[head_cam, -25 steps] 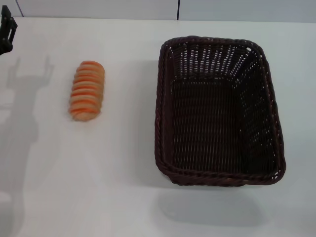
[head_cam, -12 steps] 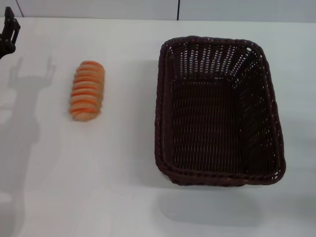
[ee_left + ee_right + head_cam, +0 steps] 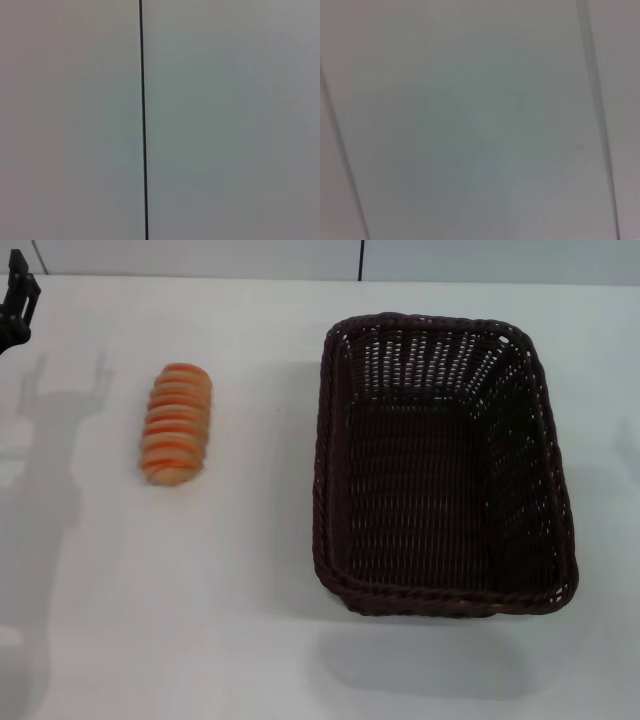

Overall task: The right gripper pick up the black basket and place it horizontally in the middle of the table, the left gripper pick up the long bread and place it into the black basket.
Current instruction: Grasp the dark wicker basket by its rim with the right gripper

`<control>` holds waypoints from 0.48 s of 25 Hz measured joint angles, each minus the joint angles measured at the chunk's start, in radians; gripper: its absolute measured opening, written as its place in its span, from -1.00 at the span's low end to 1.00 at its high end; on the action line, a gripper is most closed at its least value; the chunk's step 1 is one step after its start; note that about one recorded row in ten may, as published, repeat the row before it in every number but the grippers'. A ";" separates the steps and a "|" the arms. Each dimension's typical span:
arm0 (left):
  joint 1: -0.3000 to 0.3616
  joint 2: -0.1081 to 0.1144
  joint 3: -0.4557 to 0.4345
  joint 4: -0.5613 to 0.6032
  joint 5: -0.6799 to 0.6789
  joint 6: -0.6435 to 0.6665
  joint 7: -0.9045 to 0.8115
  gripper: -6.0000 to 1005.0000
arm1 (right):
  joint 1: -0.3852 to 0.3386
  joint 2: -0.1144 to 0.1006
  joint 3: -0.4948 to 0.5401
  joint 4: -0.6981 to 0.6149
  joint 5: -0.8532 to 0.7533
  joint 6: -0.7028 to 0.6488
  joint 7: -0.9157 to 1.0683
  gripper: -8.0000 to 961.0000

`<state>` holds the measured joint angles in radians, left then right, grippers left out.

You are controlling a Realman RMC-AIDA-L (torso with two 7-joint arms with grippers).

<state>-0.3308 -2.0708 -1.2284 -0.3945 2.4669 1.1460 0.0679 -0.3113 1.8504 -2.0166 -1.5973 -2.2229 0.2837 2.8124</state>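
Head view gives you the left gripper (image 3: 17, 308) right at the far left edge of the table (image 3: 250, 620), only a sliver of black showing, so you cannot tell how wide its fingers stand or whether it holds anything. From that gripper, the long bread (image 3: 175, 423) lies nearer you and a little toward the middle, lengthwise, resting alone on the white top. Beside the bread, across to the right side, sits the black basket (image 3: 440, 465), upright, mouth up, its long side running away from you. Your right gripper is out of sight, and both wrist views show only pale flat surface.
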 joint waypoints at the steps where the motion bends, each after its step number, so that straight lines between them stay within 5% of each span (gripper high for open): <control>1: 0.000 0.000 0.000 0.000 0.000 0.000 0.000 0.56 | -0.017 0.038 0.060 -0.050 -0.051 -0.130 0.000 0.72; 5: 0.000 0.002 -0.005 0.003 -0.002 0.000 0.000 0.56 | -0.040 0.162 0.228 -0.203 -0.181 -0.513 -0.003 0.72; 8: -0.001 0.002 -0.005 0.003 -0.003 -0.001 -0.001 0.56 | -0.031 0.223 0.300 -0.292 -0.220 -0.737 -0.049 0.72; 12: -0.001 0.002 -0.005 0.003 -0.005 -0.001 -0.002 0.56 | -0.017 0.224 0.313 -0.341 -0.220 -0.835 -0.059 0.72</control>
<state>-0.3319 -2.0692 -1.2334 -0.3915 2.4618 1.1447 0.0654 -0.3282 2.0746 -1.7035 -1.9383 -2.4425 -0.5517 2.7532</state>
